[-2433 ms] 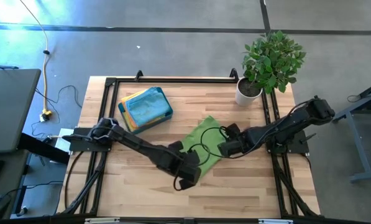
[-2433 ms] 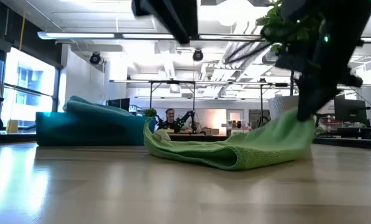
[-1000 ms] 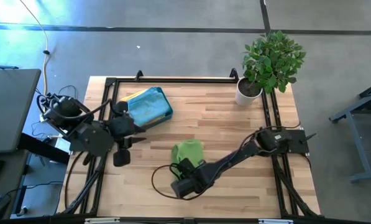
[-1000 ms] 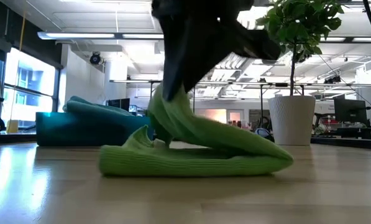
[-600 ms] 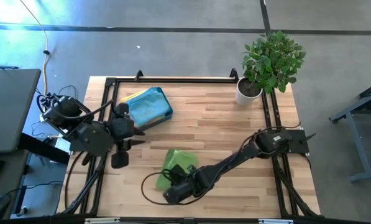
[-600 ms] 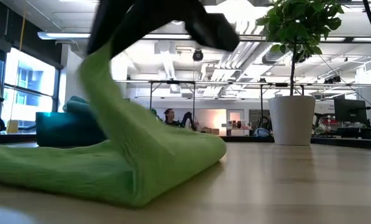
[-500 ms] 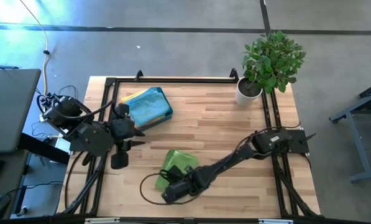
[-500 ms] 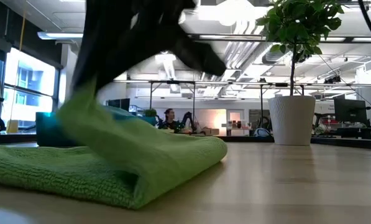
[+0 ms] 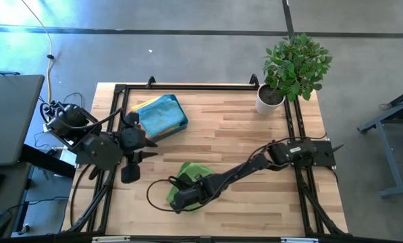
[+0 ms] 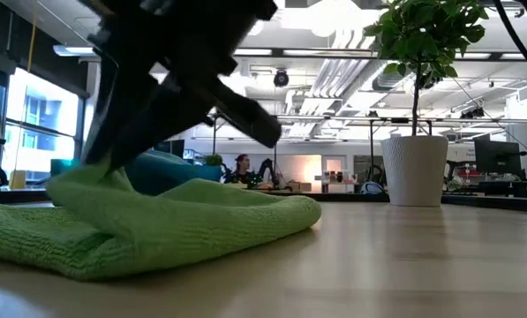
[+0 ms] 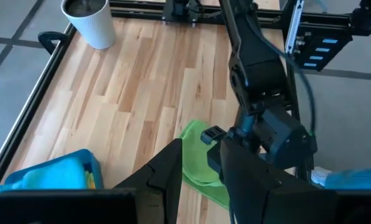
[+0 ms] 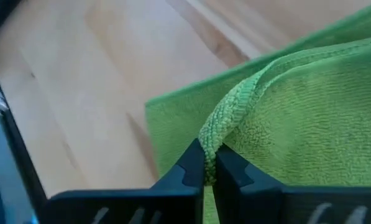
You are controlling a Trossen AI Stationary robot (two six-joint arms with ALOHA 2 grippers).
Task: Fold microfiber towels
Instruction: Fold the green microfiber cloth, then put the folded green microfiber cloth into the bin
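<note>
Nothing here can be read: no label, brand, number or sign shows on any towel, tray, pot or arm. Pale stickers sit on an arm base (image 11: 316,46), too small to make out any lettering.

lime towel (image 10: 157,225): left edge cut off, low view | right arm (image 10: 170,71): blurred, top cropped
</note>
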